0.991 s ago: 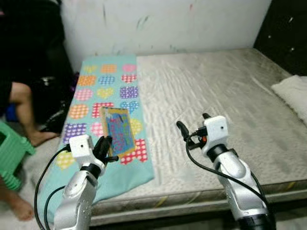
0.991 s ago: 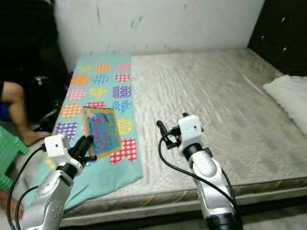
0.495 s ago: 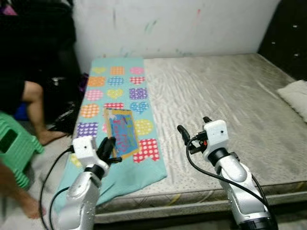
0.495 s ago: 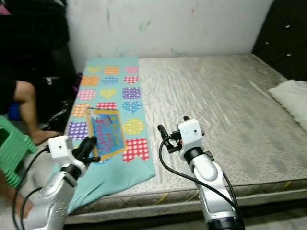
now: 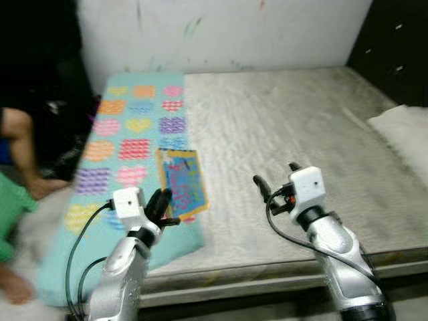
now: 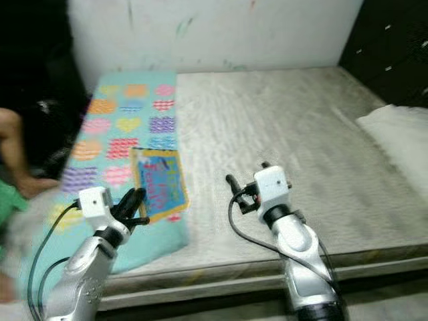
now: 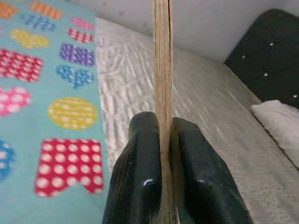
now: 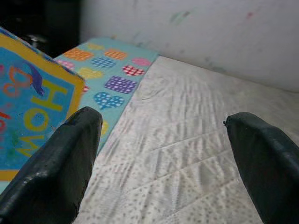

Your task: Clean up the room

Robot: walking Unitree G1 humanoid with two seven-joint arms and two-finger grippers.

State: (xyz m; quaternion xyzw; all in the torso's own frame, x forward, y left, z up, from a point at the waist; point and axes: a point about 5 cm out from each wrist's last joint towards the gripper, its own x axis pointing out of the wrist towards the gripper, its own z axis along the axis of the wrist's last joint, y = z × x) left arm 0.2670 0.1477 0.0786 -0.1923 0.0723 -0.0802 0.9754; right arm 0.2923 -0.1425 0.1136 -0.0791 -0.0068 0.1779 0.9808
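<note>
The left gripper point(image 7: 161, 154) squeezes a thin picture book point(image 5: 180, 183) tight between its two fingers, holding it up over the heart blanket point(image 5: 127, 144). The right gripper point(image 8: 163, 158) hangs wide open above the mattress point(image 5: 301, 127).

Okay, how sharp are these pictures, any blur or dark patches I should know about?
Left eye view: motion blur throughout, worst on the heart-patterned blanket at the left edge; the far-left corner is nearly black. Left wrist view: the fingers and the gripped board are sharp, the mattress soft. Right wrist view: evenly lit, the near fingers slightly soft.
</note>
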